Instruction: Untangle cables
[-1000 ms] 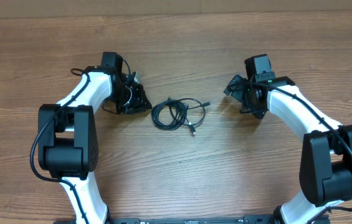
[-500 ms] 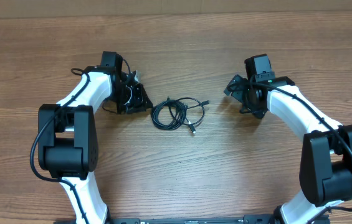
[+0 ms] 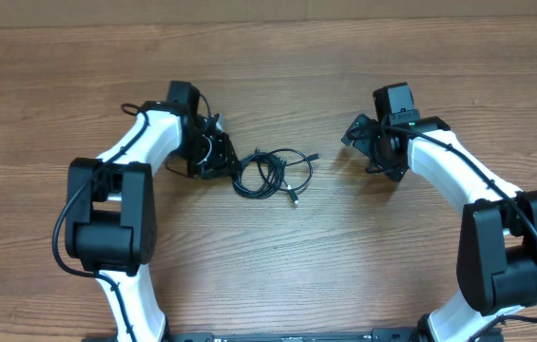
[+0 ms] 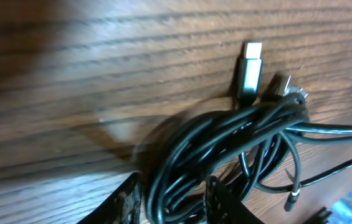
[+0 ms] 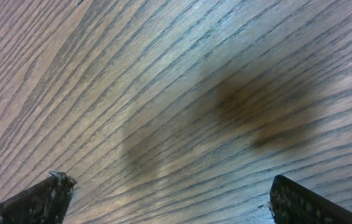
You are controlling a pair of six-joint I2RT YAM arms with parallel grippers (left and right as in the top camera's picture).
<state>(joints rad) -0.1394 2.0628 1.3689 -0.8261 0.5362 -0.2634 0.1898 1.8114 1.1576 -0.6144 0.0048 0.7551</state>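
Astride the cables (image 4: 225, 140), left claw (image 4: 171, 190), jaws apart

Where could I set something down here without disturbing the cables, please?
Free: the bare wood between the cables and the right hand, and the table's near middle. Crowded: the left hand at the cables' left edge.

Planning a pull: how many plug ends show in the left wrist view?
3: silver plug at top, smaller plug beside it, thin tip at bottom right; the coil may hide more.

Thin black cables (image 4: 219, 135), loosely coiled tangle, plug ends exposed
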